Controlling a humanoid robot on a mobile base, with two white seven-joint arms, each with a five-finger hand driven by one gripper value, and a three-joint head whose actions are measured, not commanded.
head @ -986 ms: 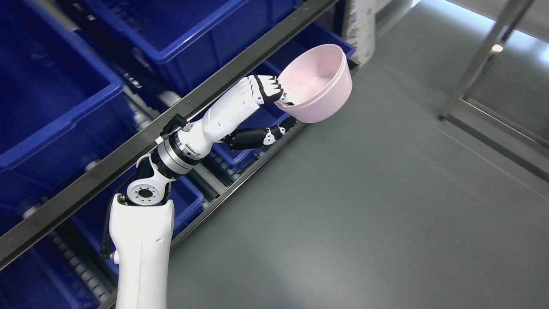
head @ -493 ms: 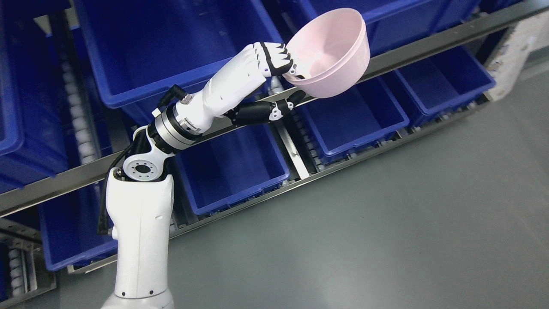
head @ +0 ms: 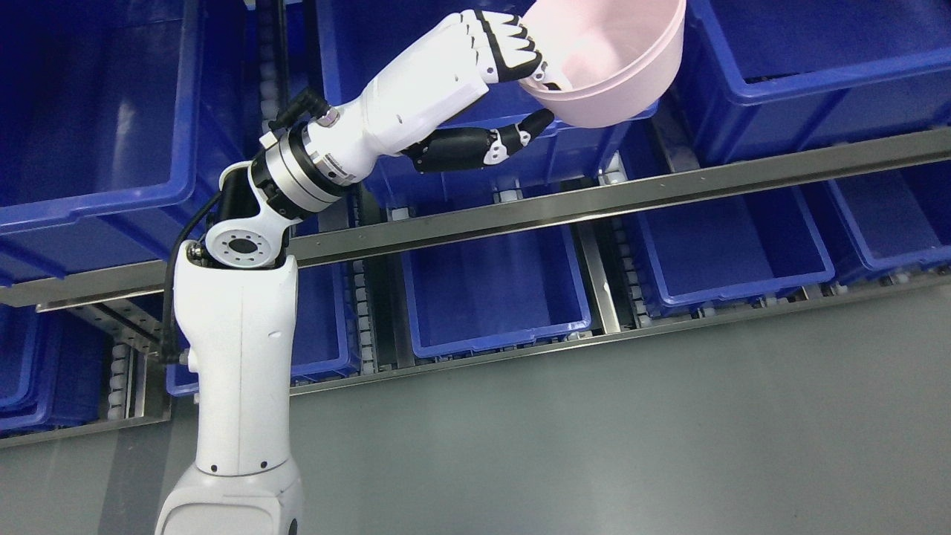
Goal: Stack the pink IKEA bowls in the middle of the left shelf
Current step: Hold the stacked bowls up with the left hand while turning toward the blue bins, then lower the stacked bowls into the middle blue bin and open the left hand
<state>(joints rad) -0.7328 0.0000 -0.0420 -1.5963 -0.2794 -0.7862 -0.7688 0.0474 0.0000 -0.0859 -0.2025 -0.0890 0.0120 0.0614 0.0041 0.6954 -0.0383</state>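
- Left hand grips the pink bowl at its near rim: fingers over the rim, black thumb pressed against the underside.
- Bowl held up at the frame's top edge, tilted with the opening upward; its top is cut off by the frame. It hangs in front of an upper-tier blue bin; cannot tell if it touches it.
- No brand mark, label or writing readable on the bowl, bins or arm.
- Shelf rail, bare metal, runs across the picture below the bowl, slanting up to the right.
- Lower tier: more blue bins side by side on roller tracks, open tops toward the camera.
- Grey floor in the foreground.
- White left forearm rises from the bottom left, covering part of the lower bins.
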